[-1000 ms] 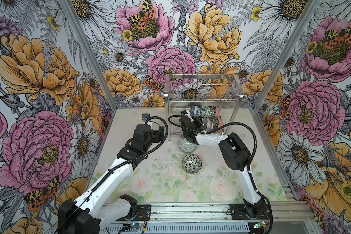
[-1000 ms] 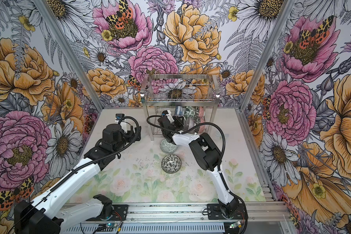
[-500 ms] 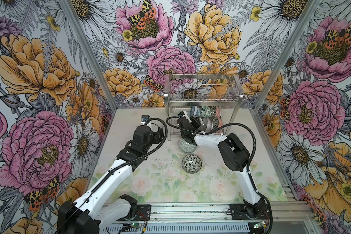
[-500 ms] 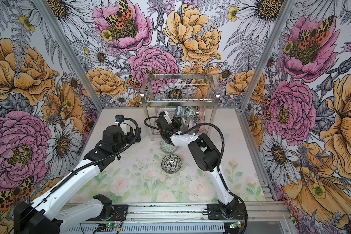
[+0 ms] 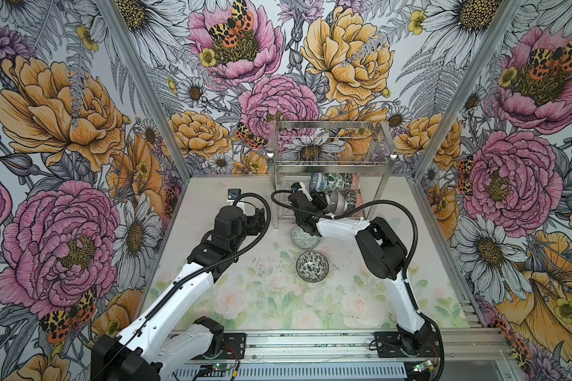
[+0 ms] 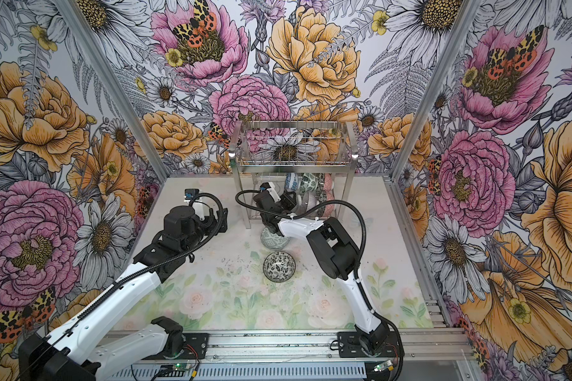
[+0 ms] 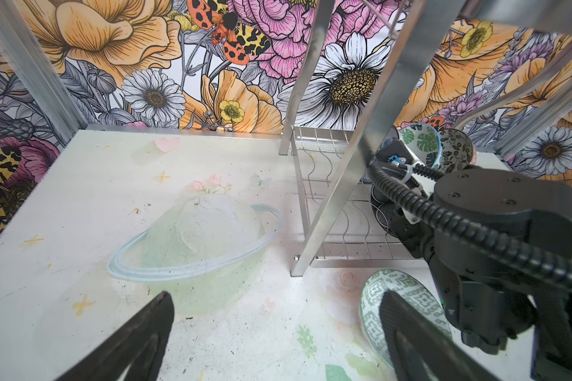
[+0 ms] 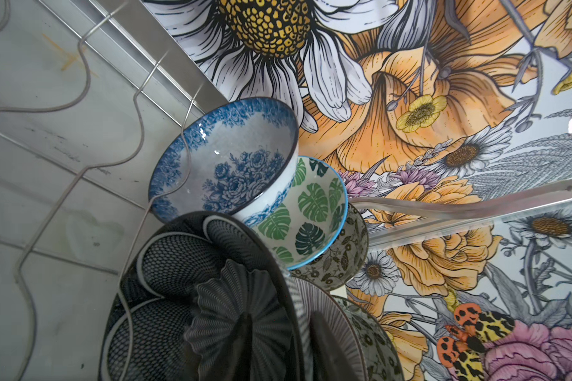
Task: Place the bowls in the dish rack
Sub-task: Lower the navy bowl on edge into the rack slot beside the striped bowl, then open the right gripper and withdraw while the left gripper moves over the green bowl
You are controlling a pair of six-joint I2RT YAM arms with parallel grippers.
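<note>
Standing glossy ceramic bowls [image 5: 336,183] on edge in the steel wire dish rack [image 5: 331,158], upper centre of both top views.
Right jaws sit at a dark ribbed bowl [image 8: 212,297] on the lower shelf; whether they grip it I cannot tell. Left jaws gape, empty. On the worktop [image 5: 245,297] just below lie a grey-green bowl [image 5: 299,240] and a black-and-white floral bowl [image 5: 312,266].

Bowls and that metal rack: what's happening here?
The right gripper reaches into the lower shelf of the dish rack, a dark ribbed bowl at its tip, beside several bowls already standing there. The left gripper hangs open and empty over the table. Two are not yet loaded: a green patterned bowl and a black-and-white floral bowl on the table.
</note>
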